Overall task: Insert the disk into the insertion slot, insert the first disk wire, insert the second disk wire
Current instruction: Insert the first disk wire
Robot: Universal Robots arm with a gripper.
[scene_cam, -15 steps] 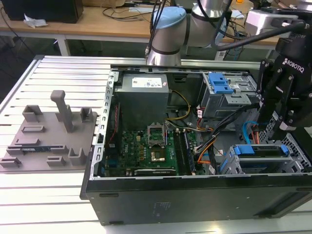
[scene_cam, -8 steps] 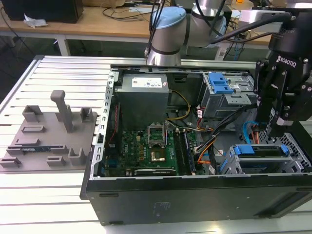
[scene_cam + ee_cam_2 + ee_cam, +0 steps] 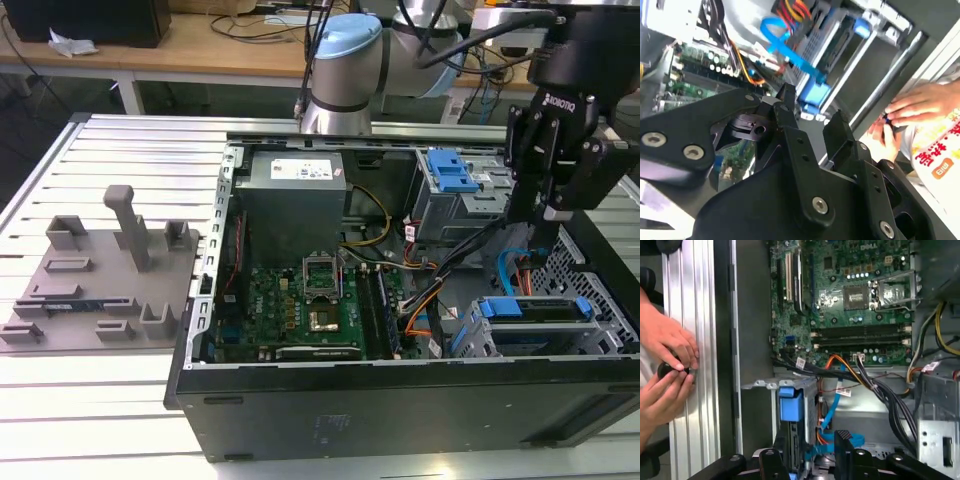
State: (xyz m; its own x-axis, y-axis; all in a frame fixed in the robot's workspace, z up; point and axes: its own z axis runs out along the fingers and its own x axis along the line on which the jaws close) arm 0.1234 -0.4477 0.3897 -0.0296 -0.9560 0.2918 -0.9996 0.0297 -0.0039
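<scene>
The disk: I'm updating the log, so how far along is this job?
Done: the disk sits in the insertion slot. In hand: the open gripper hovers at the looping second disk wire. Left: the pictures cannot settle whether either wire is plugged in.

In the exterior view the computer case (image 3: pixel 400 400) stood on the worktop (image 3: pixel 120 400), with a fixture plate (image 3: pixel 90 290) at its 9 o'clock. Inside, the disk (image 3: pixel 535 310) sat in the insertion slot (image 3: pixel 472 342) at the motherboard's (image 3: pixel 300 300) 4 o'clock, and the power supply (image 3: pixel 295 190) at its 12 o'clock.
</scene>
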